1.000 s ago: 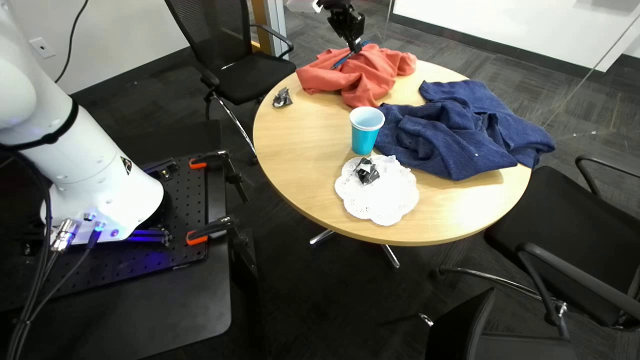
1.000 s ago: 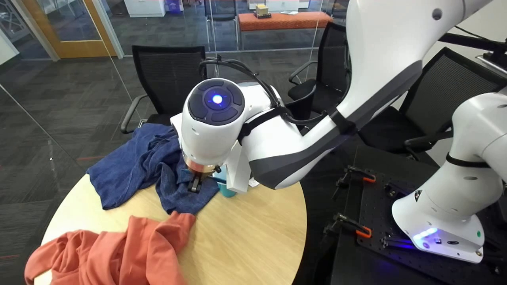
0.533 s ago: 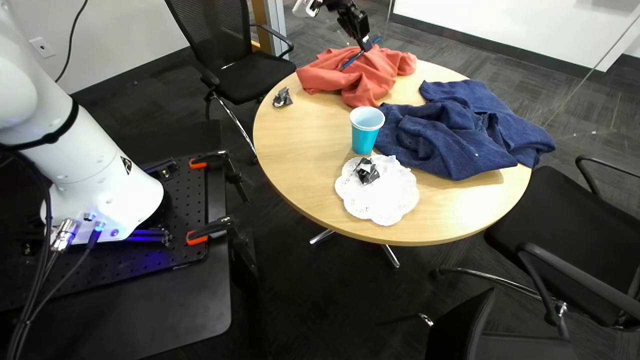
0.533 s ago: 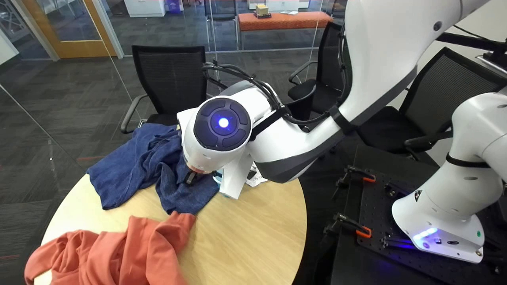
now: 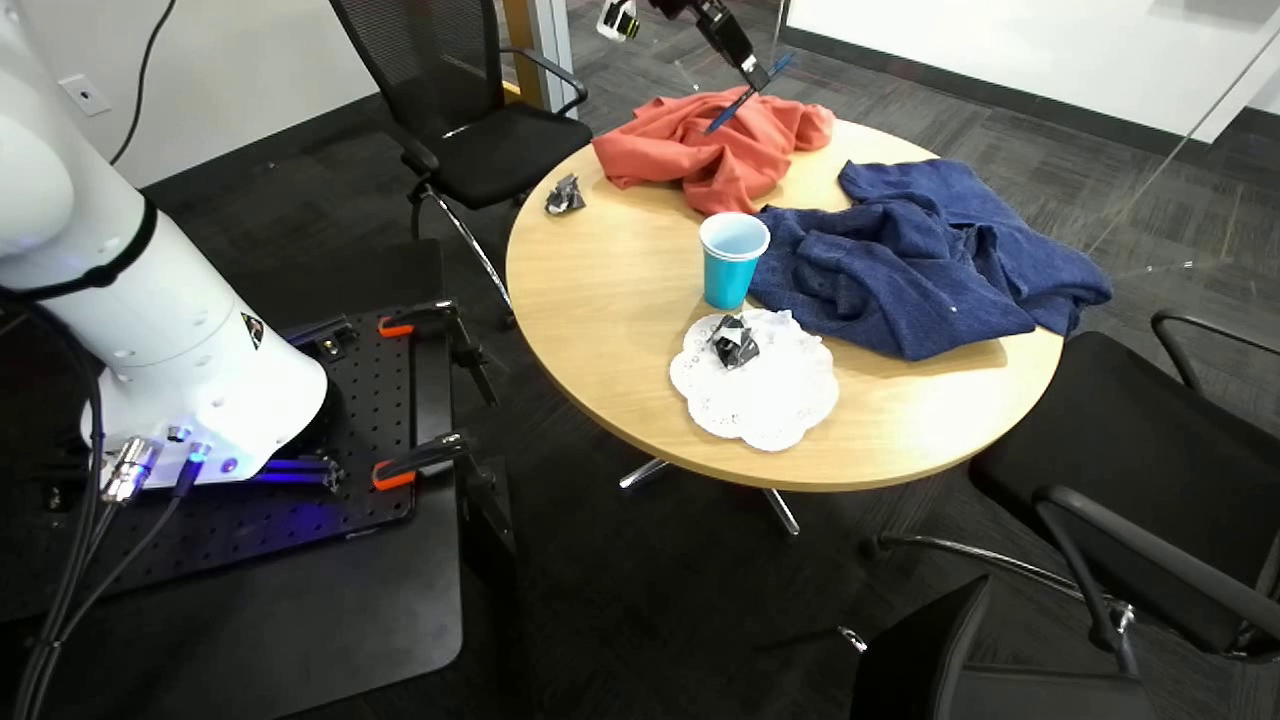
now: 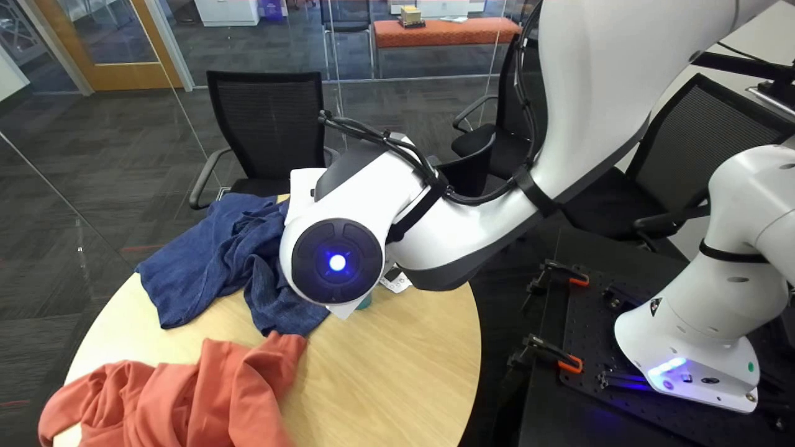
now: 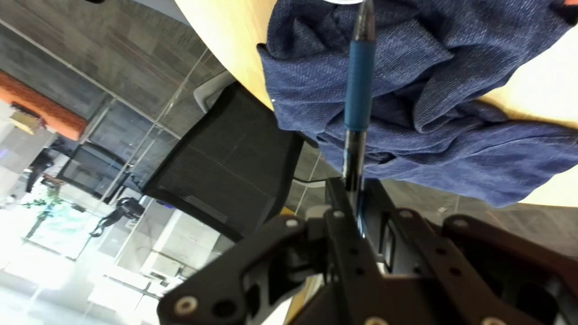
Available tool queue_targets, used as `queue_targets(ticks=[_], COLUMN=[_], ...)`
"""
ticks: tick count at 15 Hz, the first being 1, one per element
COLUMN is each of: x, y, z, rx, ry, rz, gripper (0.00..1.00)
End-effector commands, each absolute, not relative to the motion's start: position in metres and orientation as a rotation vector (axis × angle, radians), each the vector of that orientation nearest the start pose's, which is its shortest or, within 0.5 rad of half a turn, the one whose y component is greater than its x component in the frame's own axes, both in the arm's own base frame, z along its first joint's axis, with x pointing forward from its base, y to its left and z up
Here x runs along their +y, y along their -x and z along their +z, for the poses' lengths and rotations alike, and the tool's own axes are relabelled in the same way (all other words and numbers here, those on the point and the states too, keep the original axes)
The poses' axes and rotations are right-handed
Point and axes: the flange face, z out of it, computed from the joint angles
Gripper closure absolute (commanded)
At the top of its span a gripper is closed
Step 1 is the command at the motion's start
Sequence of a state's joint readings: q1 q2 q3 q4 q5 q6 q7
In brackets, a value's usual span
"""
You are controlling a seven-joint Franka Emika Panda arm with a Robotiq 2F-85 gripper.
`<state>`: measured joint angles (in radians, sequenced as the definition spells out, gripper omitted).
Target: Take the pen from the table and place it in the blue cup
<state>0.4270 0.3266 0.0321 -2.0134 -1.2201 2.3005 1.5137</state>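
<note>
We see the hand narrow, clamped on the pen; nib aims at 12 o'clock in the wrist view. In an exterior view the pen is held aslant in the air, lower end toward 7 or 8 o'clock, seen against the red cloth. Blue cup stands upright on the worktop; from the cup we get the pen apart at 12 o'clock, denim cloth just beside at 3, white doily at 6 with a dark crumpled piece on it (can't tell what). Similar crumple at 10. In an exterior view the arm hides the hand.
</note>
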Motion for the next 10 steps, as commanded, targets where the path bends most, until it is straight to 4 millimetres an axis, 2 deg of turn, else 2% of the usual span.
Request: queue_targets(ticks=[1,7,8,9,10], x=[0.253,0.256,0.256,0.256,0.257], y=[-0.557,-0.551,-0.55,-0.545,-0.544], z=[0.296,0.283,0.281,0.281,0.279], rx=[0.533,0.907,0.922,0.842,0.857], ry=[3.365,3.309,3.335,3.346,3.348], rz=[-1.459,-1.642,-1.621,-1.6,-1.606], gripper=[0.96,0.96,0.96,0.85,0.85])
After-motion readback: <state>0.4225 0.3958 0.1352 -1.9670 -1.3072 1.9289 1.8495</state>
